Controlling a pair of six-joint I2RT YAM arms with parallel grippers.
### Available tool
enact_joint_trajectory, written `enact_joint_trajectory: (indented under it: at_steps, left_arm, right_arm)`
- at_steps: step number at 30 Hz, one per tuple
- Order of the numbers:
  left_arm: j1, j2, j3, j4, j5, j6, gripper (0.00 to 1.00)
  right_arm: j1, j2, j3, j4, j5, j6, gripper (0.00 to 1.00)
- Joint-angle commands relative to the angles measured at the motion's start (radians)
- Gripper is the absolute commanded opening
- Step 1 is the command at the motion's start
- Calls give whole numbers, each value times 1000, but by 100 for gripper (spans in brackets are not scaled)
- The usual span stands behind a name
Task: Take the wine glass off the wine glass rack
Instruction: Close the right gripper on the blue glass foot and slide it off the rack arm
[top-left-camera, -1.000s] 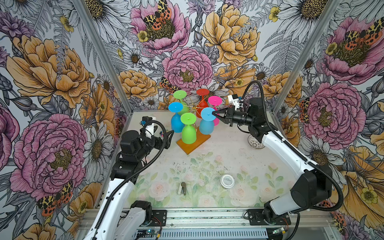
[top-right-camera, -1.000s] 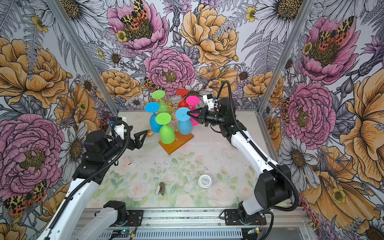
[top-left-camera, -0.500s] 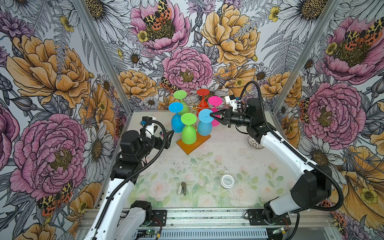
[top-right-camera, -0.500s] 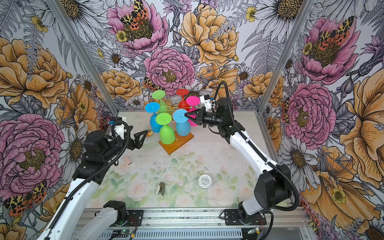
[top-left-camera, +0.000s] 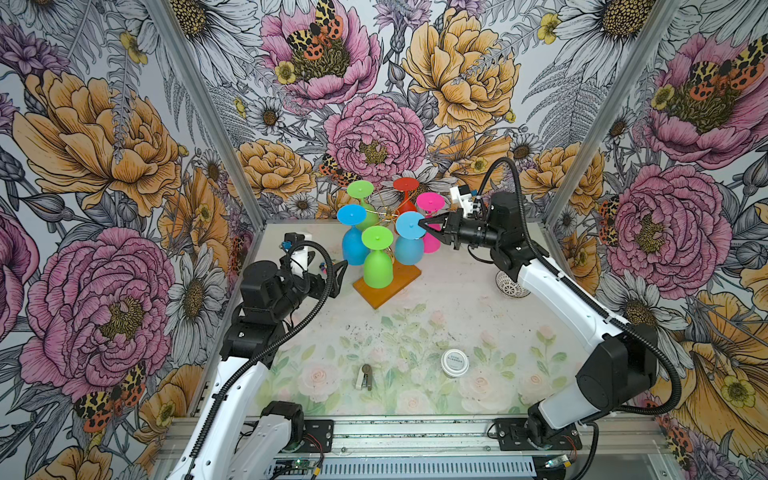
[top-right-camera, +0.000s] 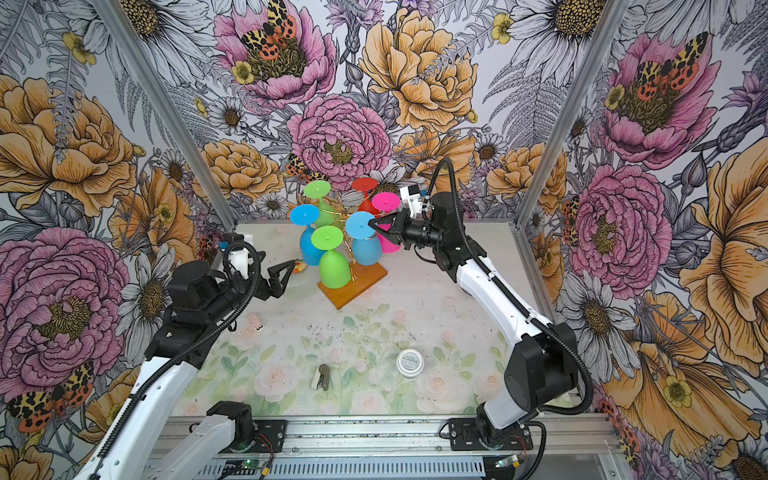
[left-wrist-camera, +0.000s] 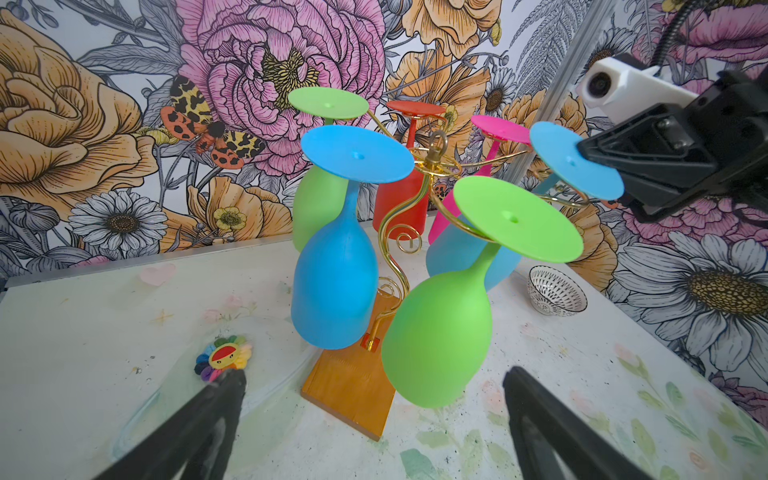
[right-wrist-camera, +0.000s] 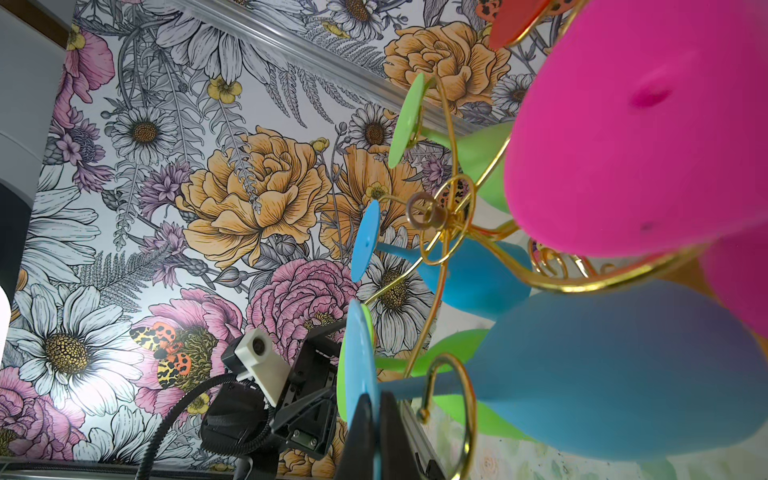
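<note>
While the blue wine glass (top-left-camera: 409, 248) hung upside down on the wine glass rack (top-left-camera: 388, 286), the right gripper (top-left-camera: 420, 225) pinched its foot; the left gripper (left-wrist-camera: 370, 384) hovered nearby, fingers spread apart.

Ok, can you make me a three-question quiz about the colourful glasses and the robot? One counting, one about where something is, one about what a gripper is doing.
1. How many wine glasses hang on the wine glass rack?
A. four
B. six
C. eight

2. Where is the small patterned bowl?
A. on the rack's wooden base
B. hanging from a gold arm
C. on the table beside the right arm

3. What is the right gripper doing?
A. pinching the foot of a blue wine glass
B. hanging open
C. holding the red glass

Answers:
1 B: two green, two blue, one red and one pink hang upside down.
2 C: a top view shows it there.
3 A: its fingers close on the blue disc's edge.
</note>
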Motion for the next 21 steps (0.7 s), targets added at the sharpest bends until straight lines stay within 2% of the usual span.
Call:
enact_joint_trajectory:
  at_steps: [1, 21]
  left_arm:
    - [-7, -20, -9, 7, -16, 16, 99]
    - [-7, -21, -7, 0, -14, 21, 99]
  right_arm:
    - [-3, 18, 40, 49, 31, 12, 0]
    - [-55, -20, -29, 145, 85, 85, 0]
